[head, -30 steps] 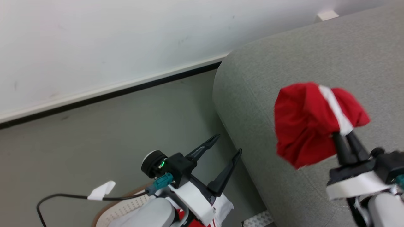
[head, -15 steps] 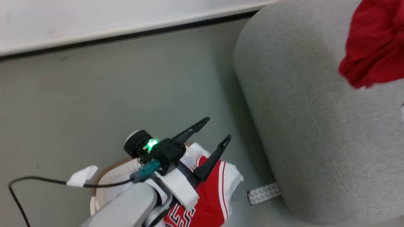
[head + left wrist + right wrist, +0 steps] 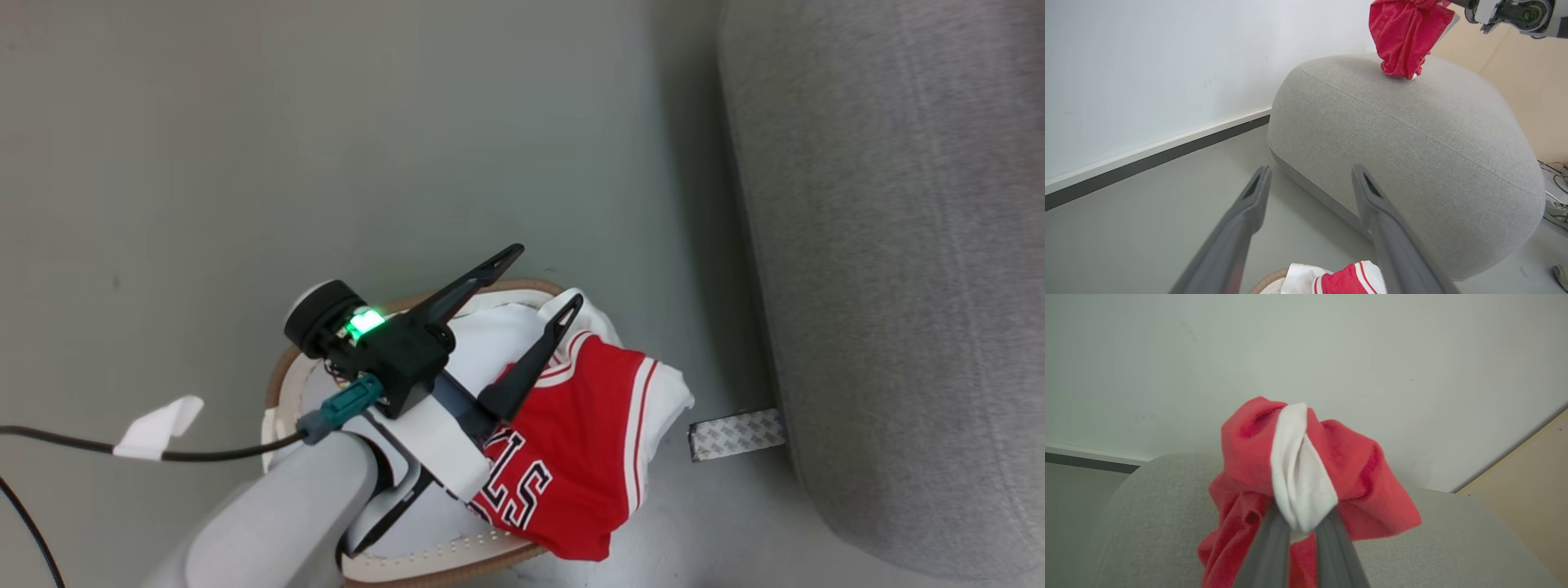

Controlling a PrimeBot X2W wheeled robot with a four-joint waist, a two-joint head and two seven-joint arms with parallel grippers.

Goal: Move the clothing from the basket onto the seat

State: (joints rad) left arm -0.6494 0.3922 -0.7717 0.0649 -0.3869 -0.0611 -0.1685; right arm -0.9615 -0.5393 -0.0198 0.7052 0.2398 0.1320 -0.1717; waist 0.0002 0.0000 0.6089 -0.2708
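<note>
head view: the left gripper (image 3: 548,273) sits at centre, its two long dark fingers spread apart and empty, pointing toward 1 o'clock above the white perforated plastic laundry basket (image 3: 275,388) with a tan-brown rim. a red jersey with white trim and lettering (image 3: 588,425) lies in the basket and drapes over its rim at 3 o'clock. the large grey woven-fabric seat (image 3: 898,245) takes up the 3 o'clock side, apart from the basket. a silver tape patch (image 3: 737,433) lies on the grey floor (image 3: 245,163) between them, at the seat's base.

left wrist view: the left gripper's fingers stand parted with nothing between them. the jersey's edge shows at 6 o'clock. a red garment with a broad white stripe (image 3: 1404,36) hangs at 1 o'clock over the seat's top. whether its lower end touches the seat cannot be confirmed.

right wrist view: the right gripper (image 3: 1298,533) is clamped on the bunched red garment at its white stripe, the seat below and a white wall (image 3: 1412,355) behind.
</note>
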